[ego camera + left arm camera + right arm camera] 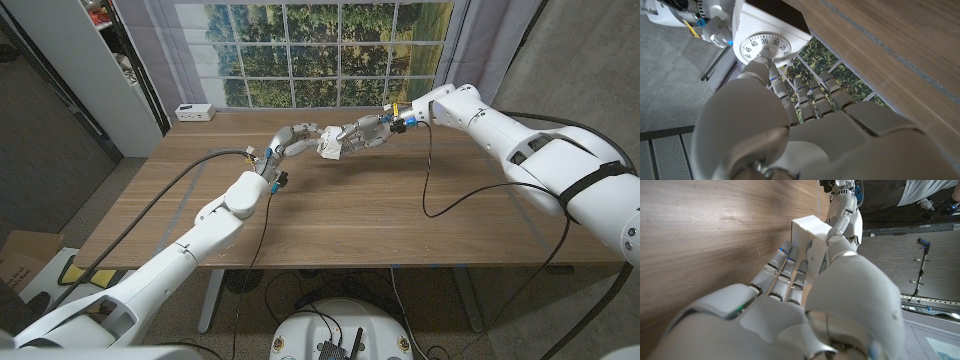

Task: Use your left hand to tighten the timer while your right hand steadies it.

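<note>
1. Timer (765, 37): white casing, white dial with black numerals.
2. Left robot hand (790, 125) and right robot hand (805, 295): pale grey-white.
3. Bench (350, 210): brown wood grain.
4. Cables (430, 170): black.

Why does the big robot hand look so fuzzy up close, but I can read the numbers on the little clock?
In the left wrist view, the left hand sits very near the lens, so it looks soft and huge, while the timer dial is sharp enough to read. In the right wrist view, the right hand is likewise blurry near the camera. In the head view, everything is small but evenly lit.
</note>
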